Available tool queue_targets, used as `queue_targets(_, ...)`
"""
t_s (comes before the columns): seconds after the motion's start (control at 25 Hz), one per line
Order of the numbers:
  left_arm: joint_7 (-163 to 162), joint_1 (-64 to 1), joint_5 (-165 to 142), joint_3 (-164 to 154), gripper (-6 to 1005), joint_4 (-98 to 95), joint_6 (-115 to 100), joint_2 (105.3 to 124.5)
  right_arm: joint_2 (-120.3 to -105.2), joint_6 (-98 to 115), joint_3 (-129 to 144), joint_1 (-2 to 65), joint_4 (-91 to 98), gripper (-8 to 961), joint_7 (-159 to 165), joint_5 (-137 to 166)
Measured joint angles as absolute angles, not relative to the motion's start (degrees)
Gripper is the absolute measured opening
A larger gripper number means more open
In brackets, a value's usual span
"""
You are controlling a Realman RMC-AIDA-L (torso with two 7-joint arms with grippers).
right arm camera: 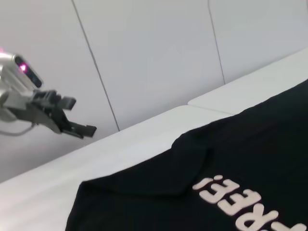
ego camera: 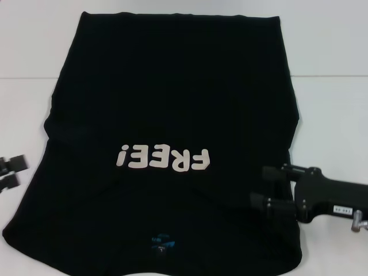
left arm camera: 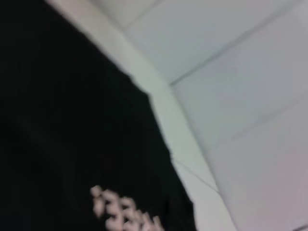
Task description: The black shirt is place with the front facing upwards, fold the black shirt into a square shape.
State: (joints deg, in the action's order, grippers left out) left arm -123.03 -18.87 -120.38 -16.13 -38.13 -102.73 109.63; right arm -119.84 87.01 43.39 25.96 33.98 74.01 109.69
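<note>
The left tool (ego camera: 12,172) sits at the far left edge of the head view, just off the near left side of the black shirt (ego camera: 172,103), its two fingers spread apart and holding nothing. The shirt lies flat on the white surface (ego camera: 333,109), front up, with the "FREE!" lettering (ego camera: 164,158) and the blue neck label (ego camera: 160,240) toward the near side. The right tool (ego camera: 270,188) reaches in over the shirt's near right part, fingers parted and empty.
</note>
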Motion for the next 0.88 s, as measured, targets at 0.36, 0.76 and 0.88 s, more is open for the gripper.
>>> queue_targets(0.36,-143.92,-20.11,-136.44,-16.49,951,-42.58,-101.06,106.25,-119.74,85.19,42.13,25.05,30.11,832,68.33,109.72)
queue_targets(0.76,-146.43,-22.43,-142.9,-16.79,951,-40.45,-96.76,106.42,-119.59,85.12,42.11,24.56,29.75,831,67.74,109.85)
queue_targets(0.88,-146.37,-22.49,-143.49,-16.79,951,-39.47,-95.45,106.48,-119.61,85.13,42.09,24.45,29.79,831,67.73,109.87)
